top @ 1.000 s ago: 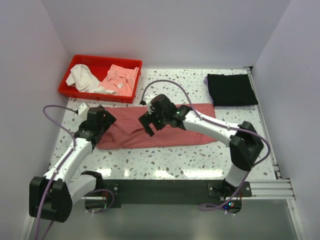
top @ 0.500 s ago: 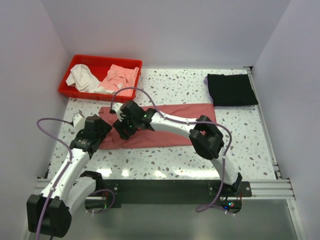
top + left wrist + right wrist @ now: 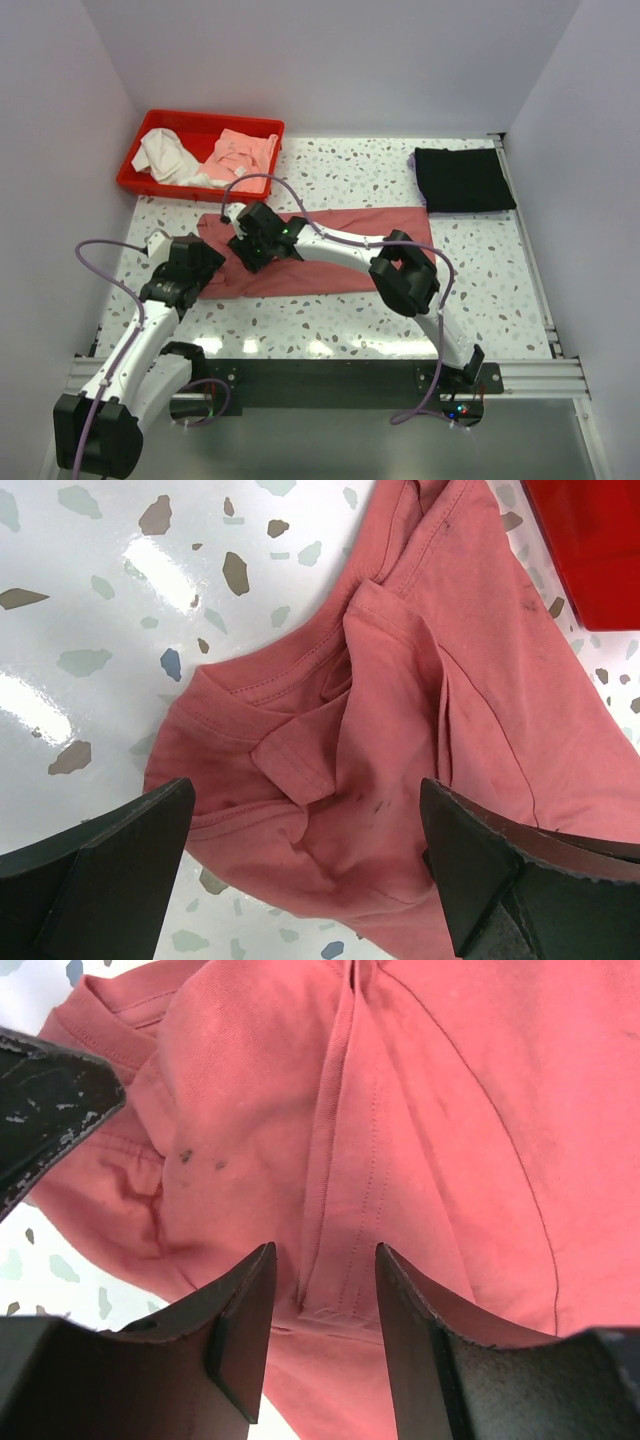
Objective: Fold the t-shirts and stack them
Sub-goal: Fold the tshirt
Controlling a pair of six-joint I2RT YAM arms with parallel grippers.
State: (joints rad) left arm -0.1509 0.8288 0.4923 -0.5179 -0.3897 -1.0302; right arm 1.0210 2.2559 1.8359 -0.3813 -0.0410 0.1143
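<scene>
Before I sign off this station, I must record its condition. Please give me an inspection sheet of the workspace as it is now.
Surface: speckled table, glossy, no spill seen.
Job's things: red shirt lies as a long band mid-table, left end bunched; black shirt lies folded flat at the far right corner, apart from it.
Clutter: bin at far left, holding white cloth and pink cloth.
Grippers: left gripper open over the bunched end, holding nothing; right gripper straddles a ridge of the red shirt, pinch not certain.
Cables: purple cables loop off both arms; no snag seen.
Surroundings: plain walls; black rail at the near edge.
</scene>
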